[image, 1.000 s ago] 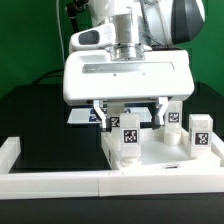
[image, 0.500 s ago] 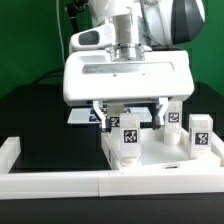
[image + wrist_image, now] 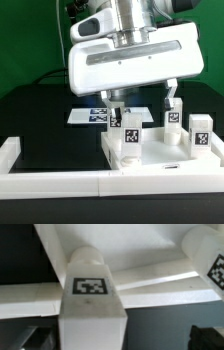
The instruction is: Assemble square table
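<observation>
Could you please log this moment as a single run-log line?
gripper: above tabletop, open | legs upright on tabletop: four visible | nearest leg: ungrasped | marker board: behind

White square tabletop (image 3: 150, 158) lies flat; four tagged legs (image 3: 129, 137) (all white) stand upright on it.

The exterior view looks from the front at table height, slightly downward, facing the arm across the black table (image 3: 40, 125), near enough that the arm's upper part is cut off. The wrist view sits very close above a tagged leg (image 3: 92, 297), looking down along it. Both views share that leg (image 3: 128, 138) standing on the square top (image 3: 160, 158).
</observation>
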